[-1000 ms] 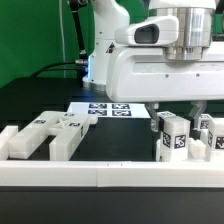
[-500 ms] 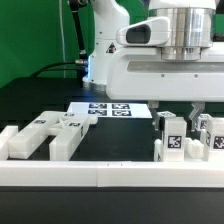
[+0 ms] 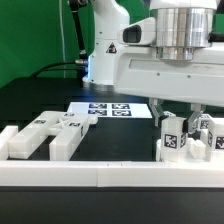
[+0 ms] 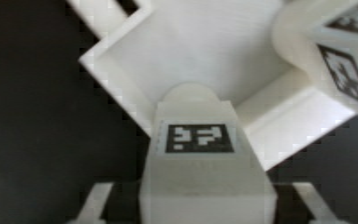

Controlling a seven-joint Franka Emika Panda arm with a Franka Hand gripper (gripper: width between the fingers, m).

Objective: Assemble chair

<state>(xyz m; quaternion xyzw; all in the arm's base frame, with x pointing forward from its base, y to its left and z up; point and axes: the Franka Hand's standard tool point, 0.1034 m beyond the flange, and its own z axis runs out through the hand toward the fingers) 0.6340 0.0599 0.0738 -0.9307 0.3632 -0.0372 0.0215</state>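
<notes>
In the exterior view my gripper (image 3: 178, 120) hangs at the right, shut on an upright white tagged post (image 3: 173, 138) of the chair. The post stands just behind the front rail. In the wrist view the same post (image 4: 202, 140) fills the gap between my fingers (image 4: 98, 205), its square tag facing the camera. Behind it lies a white angled chair part (image 4: 167, 60). Another tagged part (image 4: 345, 60) sits close beside the post. Further chair parts (image 3: 212, 135) stand right next to the held post, partly hidden by it.
A group of white blocky parts (image 3: 45, 135) lies at the exterior view's left. The marker board (image 3: 110, 108) lies flat in the middle, behind them. A white border rail (image 3: 100, 175) runs along the front. The robot's base (image 3: 105, 50) stands at the back.
The jaws have closed onto the tagged post. The arm and the post have stayed in about the same place.
</notes>
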